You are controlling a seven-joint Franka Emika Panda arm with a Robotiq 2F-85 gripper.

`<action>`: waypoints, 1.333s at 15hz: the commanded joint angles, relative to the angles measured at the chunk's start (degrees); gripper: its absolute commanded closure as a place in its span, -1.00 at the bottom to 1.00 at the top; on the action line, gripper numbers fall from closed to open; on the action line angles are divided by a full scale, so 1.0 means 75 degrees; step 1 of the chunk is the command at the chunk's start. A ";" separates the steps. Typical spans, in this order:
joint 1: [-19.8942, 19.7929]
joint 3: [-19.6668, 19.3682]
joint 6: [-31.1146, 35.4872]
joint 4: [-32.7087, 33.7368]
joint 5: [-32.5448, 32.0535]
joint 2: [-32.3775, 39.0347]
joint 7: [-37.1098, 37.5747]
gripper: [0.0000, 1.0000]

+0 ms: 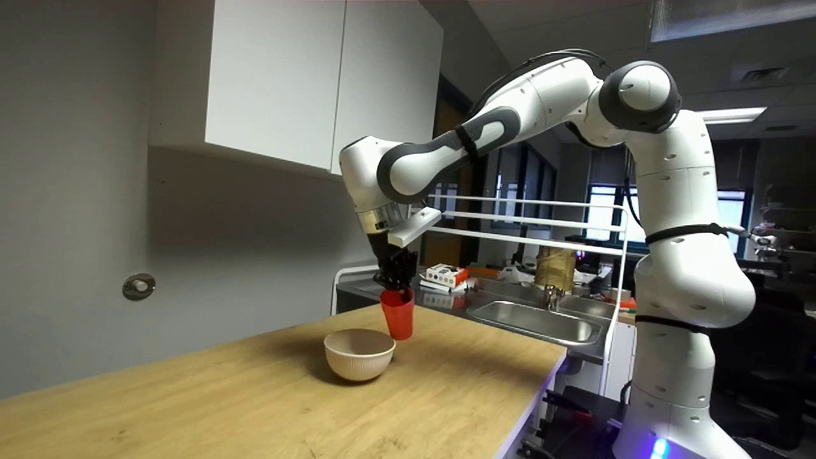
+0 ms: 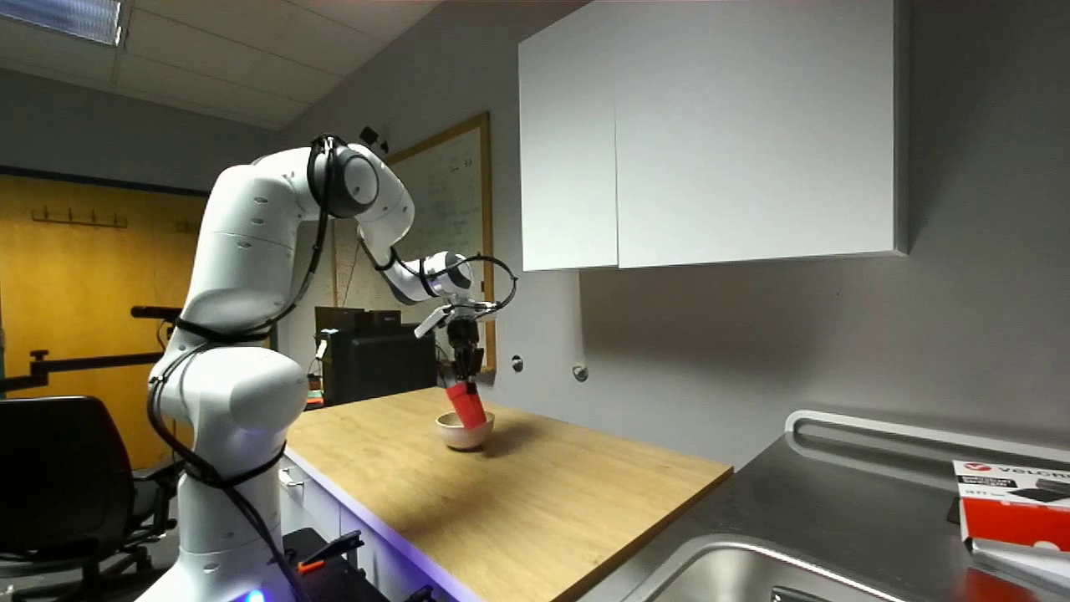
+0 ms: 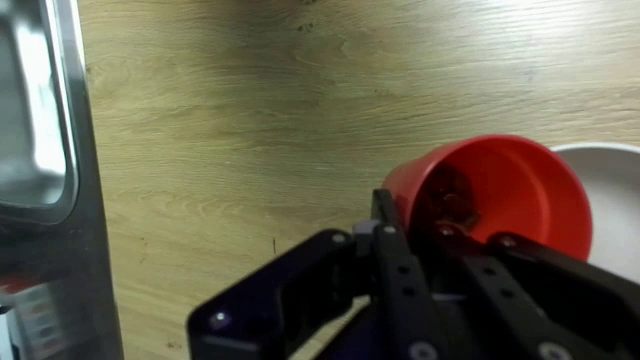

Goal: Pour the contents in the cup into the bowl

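My gripper is shut on the rim of the red cup, with one finger outside the wall and one inside. The cup also shows in an exterior view, tilted, its base raised off the table. In the wrist view, the cup has its mouth towards the camera, and dark brownish pieces lie inside it. The gripper partly hides the near rim. The cream bowl stands upright beside the cup. It also shows in an exterior view, partly behind the cup, and in the wrist view.
The bowl stands on a wooden tabletop along a wall. White cabinets hang above. A steel sink and a red and white box are past the table's end. A white rack stands by the sink.
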 commanded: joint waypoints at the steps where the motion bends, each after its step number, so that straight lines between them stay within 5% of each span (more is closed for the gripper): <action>1: 0.0632 0.0128 -0.1134 0.0829 -0.1023 0.0589 0.0815 0.95; 10: 0.2124 0.0408 -0.3651 0.1854 -0.3427 0.1854 0.2392 0.95; 20: 0.2764 0.0166 -0.5193 0.3268 -0.5323 0.3727 0.2938 0.95</action>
